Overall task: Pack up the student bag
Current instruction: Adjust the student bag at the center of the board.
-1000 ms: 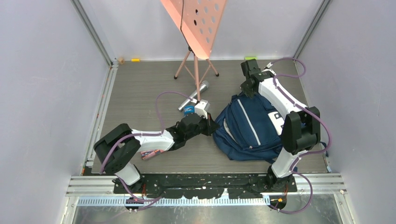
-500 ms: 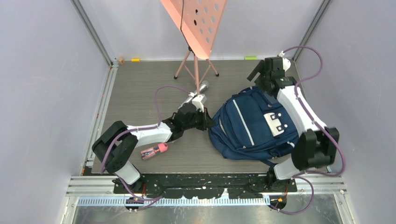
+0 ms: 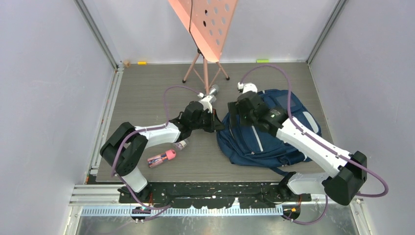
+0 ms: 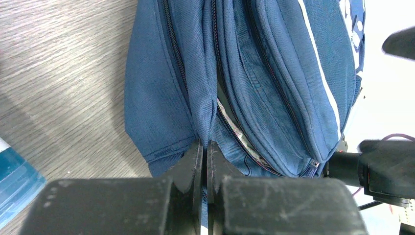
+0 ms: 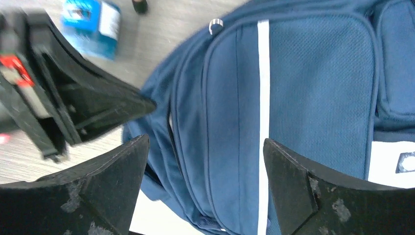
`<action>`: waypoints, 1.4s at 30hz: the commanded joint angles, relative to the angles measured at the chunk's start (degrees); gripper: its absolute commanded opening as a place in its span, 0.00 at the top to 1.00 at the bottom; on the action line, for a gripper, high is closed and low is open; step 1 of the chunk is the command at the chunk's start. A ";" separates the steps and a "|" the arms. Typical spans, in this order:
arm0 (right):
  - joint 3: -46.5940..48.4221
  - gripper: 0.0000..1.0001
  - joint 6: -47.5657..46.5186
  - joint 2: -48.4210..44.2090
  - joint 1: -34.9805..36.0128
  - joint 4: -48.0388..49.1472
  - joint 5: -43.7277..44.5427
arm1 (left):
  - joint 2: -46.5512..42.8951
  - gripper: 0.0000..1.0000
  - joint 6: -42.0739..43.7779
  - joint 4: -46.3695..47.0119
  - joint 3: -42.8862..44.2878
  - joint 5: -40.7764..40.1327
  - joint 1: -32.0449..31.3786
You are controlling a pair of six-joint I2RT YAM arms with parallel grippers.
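The student bag (image 3: 281, 129) lies on its side on the wooden floor, navy with a white stripe and a grey patch. My left gripper (image 3: 219, 125) is shut on a fold of fabric at the bag's left edge, beside an open zip; in the left wrist view its fingers (image 4: 195, 156) pinch that fold of the bag (image 4: 259, 73). My right gripper (image 3: 236, 110) hangs open over the bag's upper left part. In the right wrist view the right gripper (image 5: 204, 144) stands wide above the striped front pocket of the bag (image 5: 313, 73), holding nothing.
A pink music stand (image 3: 205, 22) on a tripod is at the back centre, with a silver cylinder (image 3: 212, 91) by its feet. A pink and red item (image 3: 162, 158) and a small clear object (image 3: 182, 144) lie near the left arm. A blue box (image 5: 90, 22) sits beyond the left gripper.
My right gripper has opened and let go of the bag's top, then swung from the far right corner over the bag's left part. The bag has settled flatter. The left gripper stays shut on it.
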 commanded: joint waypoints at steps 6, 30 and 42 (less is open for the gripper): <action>-2.78 0.10 0.23 4.70 9.43 -6.23 18.27 | 0.44 1.00 0.06 3.27 2.64 1.40 1.07; 0.96 0.99 7.08 5.74 12.39 -14.64 33.29 | -0.74 1.00 2.57 -0.17 2.61 1.56 3.30; 7.37 1.00 -6.06 -3.90 -15.90 -16.99 -16.25 | -9.46 0.67 10.62 -15.50 5.41 -4.70 3.43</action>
